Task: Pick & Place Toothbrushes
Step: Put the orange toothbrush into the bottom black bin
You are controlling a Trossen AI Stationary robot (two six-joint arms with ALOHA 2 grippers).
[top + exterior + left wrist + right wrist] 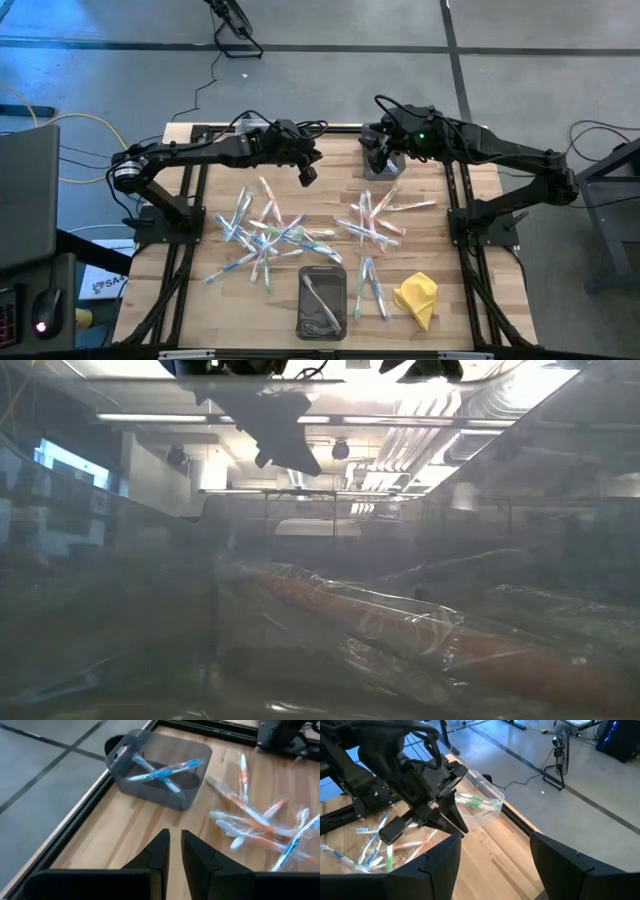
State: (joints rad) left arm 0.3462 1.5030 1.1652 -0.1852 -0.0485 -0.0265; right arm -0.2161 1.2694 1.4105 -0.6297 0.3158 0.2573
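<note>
Plainly, found the toothbrushes strewn in two heaps across the middle of the tabletop, a few more near the front edge beside a dark bin and a yellow cloth. Saw the left gripper poised above the back half of the tabletop, fingers nearly shut on nothing. Saw the right gripper parked by the back edge, fingers wide apart and empty. Judged the sticks light, stiff and slick in their wrappers, so likely best pinched mid-handle, singly, clear of the tangle.
</note>
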